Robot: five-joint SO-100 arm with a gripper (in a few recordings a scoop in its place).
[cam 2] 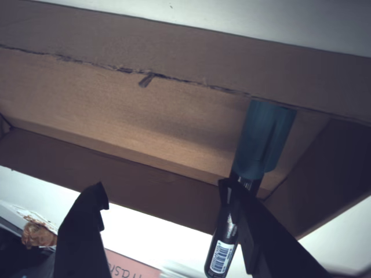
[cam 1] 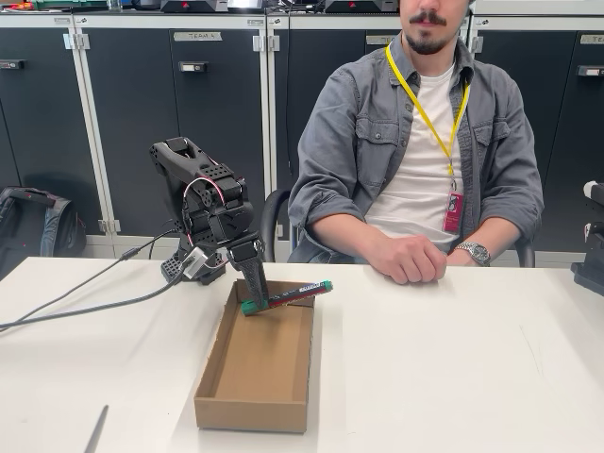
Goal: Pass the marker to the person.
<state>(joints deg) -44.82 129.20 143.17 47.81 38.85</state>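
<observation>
One marker (cam 1: 286, 297), one cardboard box (cam 1: 247, 408), one person (cam 1: 422, 156), one gripper (cam 1: 253, 298). Marker tilted over the box's far end, green cap down, not held, with one finger of the open jaws near that cap.

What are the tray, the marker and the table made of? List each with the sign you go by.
Tray: brown corrugated cardboard, matte; a folded seam and raw edges show in the wrist view.
Marker: probably plastic; smooth green cap, dark barrel with a printed label and barcode.
Table: smooth white top, likely laminate, with a slight sheen; what lies beneath cannot be told.
</observation>
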